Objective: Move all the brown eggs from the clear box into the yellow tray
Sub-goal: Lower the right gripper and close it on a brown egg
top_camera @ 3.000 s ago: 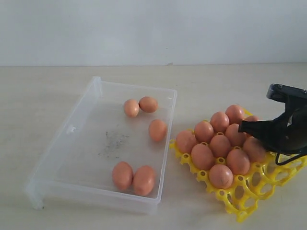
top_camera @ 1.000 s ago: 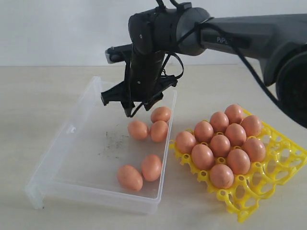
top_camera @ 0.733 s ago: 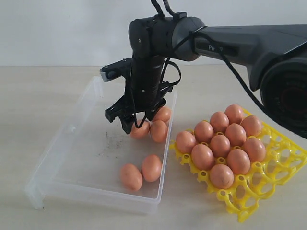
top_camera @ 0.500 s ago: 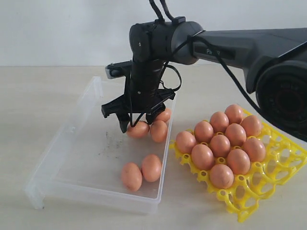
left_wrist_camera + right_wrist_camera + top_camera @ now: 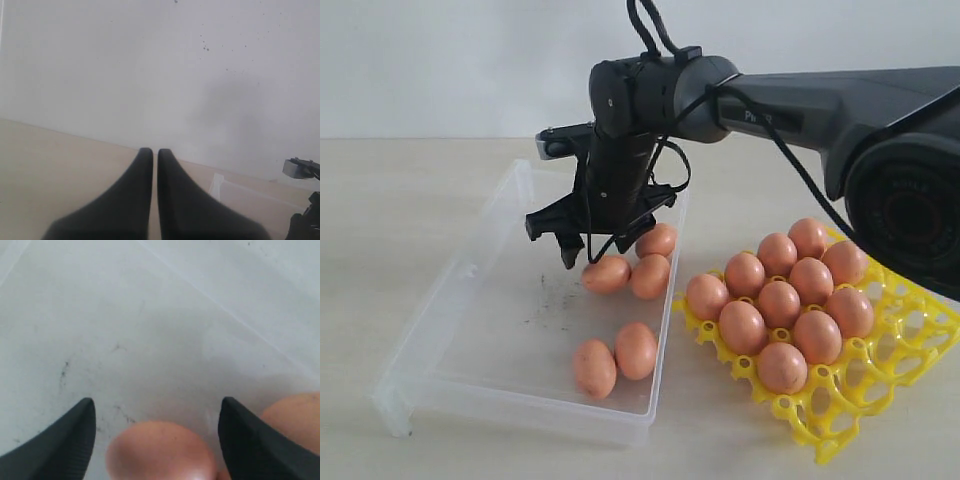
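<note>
The right fingers (image 5: 57,440) stand wide apart, one each side of a brown egg (image 5: 159,452) in the clear box (image 5: 470,270), not clamped. The left fingers (image 5: 127,200) are pressed together, empty. The yellow tray (image 5: 910,350) sits just beside the box, w/ 11 eggs.

The place looks like a robotics lab. A plain pale bench (image 5: 390,200) stands against a plain white wall (image 5: 440,60), and a large dark robot arm (image 5: 820,95) with loose cables reaches over it.
</note>
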`<move>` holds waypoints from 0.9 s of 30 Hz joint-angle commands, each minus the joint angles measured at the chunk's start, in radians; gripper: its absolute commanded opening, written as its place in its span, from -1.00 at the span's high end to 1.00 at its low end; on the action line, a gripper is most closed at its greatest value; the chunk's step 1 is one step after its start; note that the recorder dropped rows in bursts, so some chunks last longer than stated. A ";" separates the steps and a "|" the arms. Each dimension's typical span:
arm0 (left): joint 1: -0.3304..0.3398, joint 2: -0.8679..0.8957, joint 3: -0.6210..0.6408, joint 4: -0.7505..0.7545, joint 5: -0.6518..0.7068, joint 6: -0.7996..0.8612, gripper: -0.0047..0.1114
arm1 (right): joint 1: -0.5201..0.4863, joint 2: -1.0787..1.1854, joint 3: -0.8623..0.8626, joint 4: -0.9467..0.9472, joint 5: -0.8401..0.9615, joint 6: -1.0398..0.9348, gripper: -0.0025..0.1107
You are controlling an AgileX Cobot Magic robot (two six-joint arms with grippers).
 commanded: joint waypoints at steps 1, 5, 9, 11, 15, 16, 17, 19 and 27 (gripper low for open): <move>-0.002 -0.003 -0.003 -0.003 0.000 0.007 0.85 | -0.004 -0.029 -0.006 -0.034 0.142 0.077 -0.14; -0.002 -0.003 -0.003 -0.003 0.000 0.007 0.85 | 0.000 -0.037 -0.006 -0.097 0.220 0.028 -0.14; -0.002 -0.003 -0.003 -0.003 0.000 0.007 0.85 | 0.014 -0.069 -0.006 -0.164 0.247 0.006 -0.14; -0.002 -0.003 -0.003 -0.003 0.000 0.007 0.85 | 0.023 -0.088 -0.006 -0.167 0.243 0.022 -0.14; -0.002 -0.003 -0.003 -0.003 0.000 0.007 0.85 | 0.033 -0.106 -0.006 -0.164 0.247 -0.018 -0.14; -0.002 -0.003 -0.003 -0.003 0.000 0.007 0.85 | 0.033 -0.106 -0.006 -0.162 0.247 -0.020 -0.14; -0.002 -0.003 -0.003 -0.003 0.000 0.007 0.85 | 0.033 -0.106 0.005 -0.156 0.247 -0.005 -0.14; -0.002 -0.003 -0.003 -0.003 0.000 0.007 0.85 | 0.033 -0.106 0.018 -0.156 0.247 0.073 -0.14; -0.002 -0.003 -0.003 -0.003 0.000 0.007 0.85 | 0.033 -0.086 0.019 -0.180 0.247 0.262 -0.14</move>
